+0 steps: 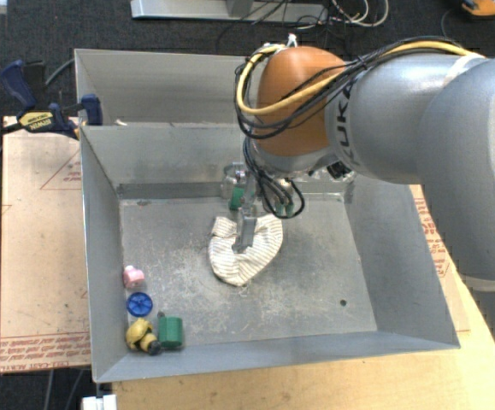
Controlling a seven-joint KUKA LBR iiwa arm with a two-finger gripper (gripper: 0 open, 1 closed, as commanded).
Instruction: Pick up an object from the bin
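Note:
My gripper [245,239] hangs under the orange-covered wrist near the middle of the bin, its metal fingers pointing down onto a crumpled white cloth with thin stripes [245,253]. The fingertips rest on or press into the cloth's upper middle. How far apart they stand is hidden by the angle and the cloth's folds.
In the bin's front left corner lie a small pink piece [133,275], a blue round cap-like piece [138,304], a yellow toy [139,335] and a green block [171,332]. The arm fills the right side above the bin.

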